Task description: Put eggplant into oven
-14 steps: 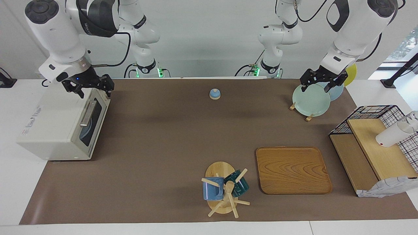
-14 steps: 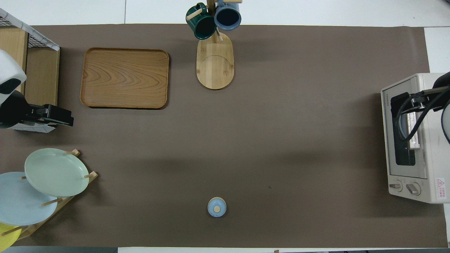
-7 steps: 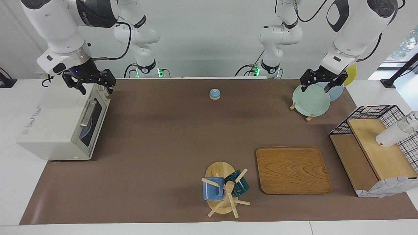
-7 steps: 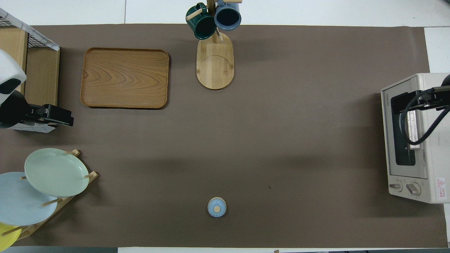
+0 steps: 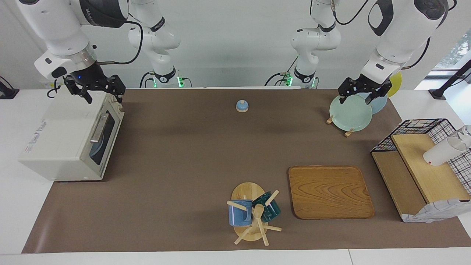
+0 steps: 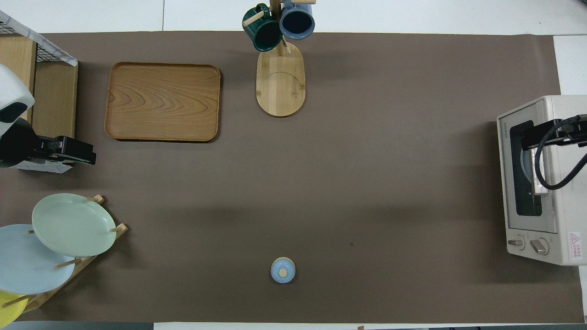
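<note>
Facing view
Right gripper: it hangs over the top of the toaster oven, over the half farthest from the robots. Fingers spread wide with nothing between them.
Left gripper: it waits over the pale green plate on the plate rack, fingers apart, empty.
Oven door: it looks shut, with the silver bar handle lying against the dark glass.
Eggplant: you will not find it on the brown mat. Something rounded and bluish shows through the glass, but what it is cannot be told.
Step in hand: I judge you are either about to open the door or have just shut it. If the eggplant is not inside, locate it before touching the handle.

Overhead view
Right gripper: its dark body and a looping cable cover the end of the oven farthest from the robots.
Eggplant: absent here too, neither on the wooden tray nor beside the small blue bell.
Advice: if you open the door, come down squarely on the middle of the bar, close fully, then pull in an arc about the lower hinge so the oven does not slide.
Risk: keep the cable clear of the handle.
</note>
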Tool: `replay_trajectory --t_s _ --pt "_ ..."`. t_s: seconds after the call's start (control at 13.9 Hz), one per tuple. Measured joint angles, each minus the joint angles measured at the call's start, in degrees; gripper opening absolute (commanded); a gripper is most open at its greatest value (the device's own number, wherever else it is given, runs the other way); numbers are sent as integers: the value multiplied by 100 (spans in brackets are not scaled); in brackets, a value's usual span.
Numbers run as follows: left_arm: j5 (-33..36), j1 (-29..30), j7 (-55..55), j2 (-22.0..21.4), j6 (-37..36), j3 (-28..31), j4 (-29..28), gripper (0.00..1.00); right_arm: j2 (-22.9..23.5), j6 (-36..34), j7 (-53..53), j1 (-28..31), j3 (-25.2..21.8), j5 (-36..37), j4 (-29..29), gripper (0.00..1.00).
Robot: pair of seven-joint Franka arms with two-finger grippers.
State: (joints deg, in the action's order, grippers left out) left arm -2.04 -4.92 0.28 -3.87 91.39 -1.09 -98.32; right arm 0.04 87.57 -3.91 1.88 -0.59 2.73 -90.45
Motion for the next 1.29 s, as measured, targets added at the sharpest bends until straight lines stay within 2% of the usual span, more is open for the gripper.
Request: replay_trajectory --t_s 1.29 --pt "0 0 0 0 0 0 0 100 -5 -96 0 -2 11 -2 -1 100"
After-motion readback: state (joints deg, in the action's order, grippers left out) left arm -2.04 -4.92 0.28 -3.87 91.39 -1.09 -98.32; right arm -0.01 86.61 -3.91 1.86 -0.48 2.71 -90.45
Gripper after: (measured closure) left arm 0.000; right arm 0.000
